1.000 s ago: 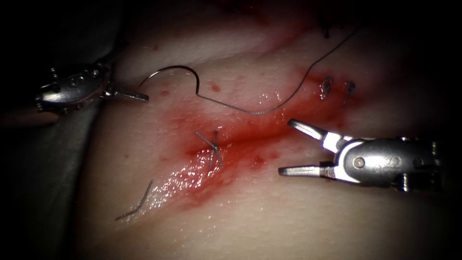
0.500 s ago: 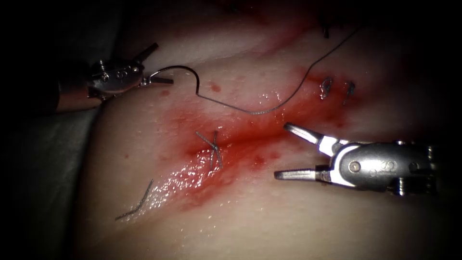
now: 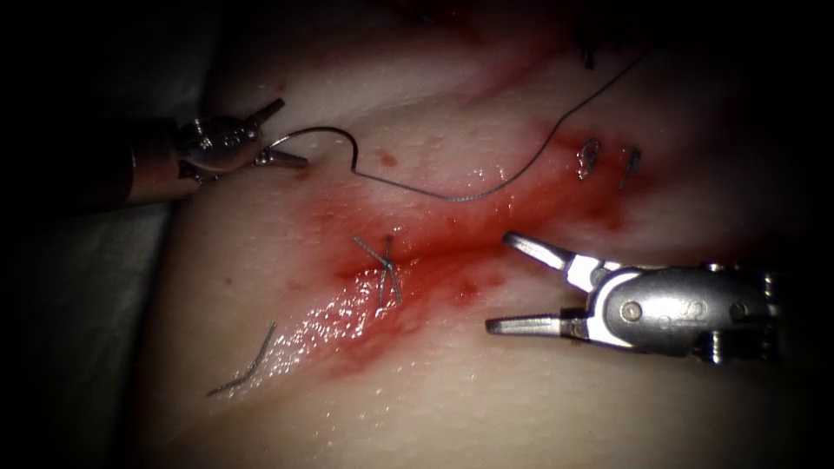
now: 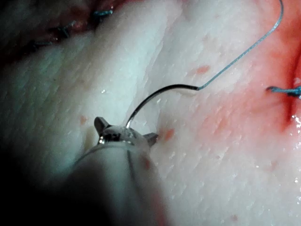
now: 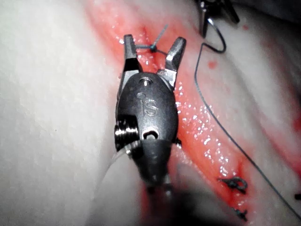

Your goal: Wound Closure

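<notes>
While unheld, needle (image 3: 321, 135) between left pincer (image 3: 280, 133)

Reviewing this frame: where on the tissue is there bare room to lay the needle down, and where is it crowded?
Bare patches: the pale tissue below the right tool, and the stretch between the cut thread end and the left tool. Crowded: the left tool's open jaws straddle the needle, from which thread runs past knots; a stitch sits mid-cut.

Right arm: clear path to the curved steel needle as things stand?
Probably not directly. The curved steel needle lies on the pale tissue left of the cut, its tip end between the left claw's open jaws. The right claw is open, empty, right of the cut; the left tool crowds that end.
</notes>
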